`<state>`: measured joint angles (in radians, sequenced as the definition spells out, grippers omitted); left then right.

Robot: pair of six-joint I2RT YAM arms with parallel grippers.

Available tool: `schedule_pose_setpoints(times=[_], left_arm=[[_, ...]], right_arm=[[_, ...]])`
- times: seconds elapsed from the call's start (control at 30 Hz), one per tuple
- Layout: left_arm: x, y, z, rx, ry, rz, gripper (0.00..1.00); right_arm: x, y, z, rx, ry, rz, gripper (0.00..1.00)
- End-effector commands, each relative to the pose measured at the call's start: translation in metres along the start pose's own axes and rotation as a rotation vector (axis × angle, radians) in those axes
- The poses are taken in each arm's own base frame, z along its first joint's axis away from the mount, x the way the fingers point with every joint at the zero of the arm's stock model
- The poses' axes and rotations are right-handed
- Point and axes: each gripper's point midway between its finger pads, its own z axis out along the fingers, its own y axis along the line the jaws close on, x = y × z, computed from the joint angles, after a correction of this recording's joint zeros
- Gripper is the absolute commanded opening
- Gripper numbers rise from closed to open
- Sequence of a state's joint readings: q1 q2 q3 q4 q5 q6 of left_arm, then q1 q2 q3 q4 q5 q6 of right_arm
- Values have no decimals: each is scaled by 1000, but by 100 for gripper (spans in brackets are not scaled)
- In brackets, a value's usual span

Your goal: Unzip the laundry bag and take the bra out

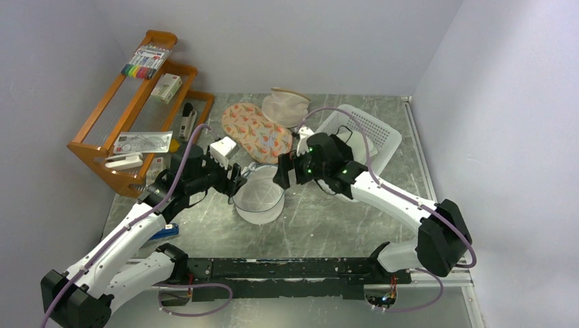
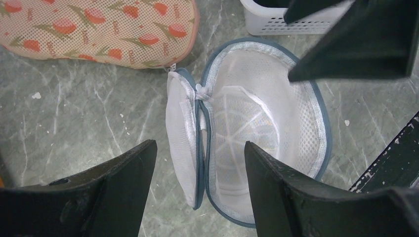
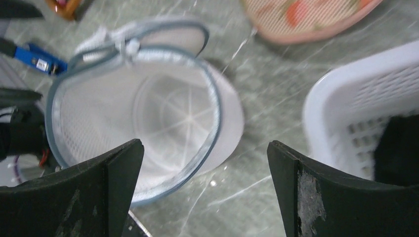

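Left gripper (image 2: 197,148) hangs over the laundry bag (image 2: 267,113), jaws spread wide on either side of its hinge. The bag lies open on the grey table (image 2: 74,123), lid flap (image 2: 179,138) standing up on edge beside it (white ribbing shows inside). A floral pouch (image 2: 99,29) and a white basket (image 2: 267,22) sit just beyond.

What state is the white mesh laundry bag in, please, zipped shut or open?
Open: the laundry bag gapes, its flap folded aside, showing white mesh and ribbing inside.
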<state>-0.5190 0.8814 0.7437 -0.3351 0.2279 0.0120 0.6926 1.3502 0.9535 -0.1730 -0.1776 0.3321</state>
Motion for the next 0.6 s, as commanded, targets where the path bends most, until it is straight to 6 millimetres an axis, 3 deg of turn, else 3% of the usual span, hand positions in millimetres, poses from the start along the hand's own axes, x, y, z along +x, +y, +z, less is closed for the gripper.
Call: schedule_pose_setpoints(times=[0.0,0.1,0.2,0.37,0.57], left_arm=[[-23,4,-7,-32,-57,-8,78],[-24,6,-9,-46,-64,-18,79],[-25,8,-10,-67,-72,-48,80],[-23,10,-13,-106,-84,-173,79],[3,9,-9,-152,-77,-427,79]], right_arm=[[33,20,2,-15,85,93,98],[60,25,8,10,150,105,96],[78,24,10,47,192,124,84],[85,-1,-1,186,196,125,69],[89,-25,-18,319,182,132,34]])
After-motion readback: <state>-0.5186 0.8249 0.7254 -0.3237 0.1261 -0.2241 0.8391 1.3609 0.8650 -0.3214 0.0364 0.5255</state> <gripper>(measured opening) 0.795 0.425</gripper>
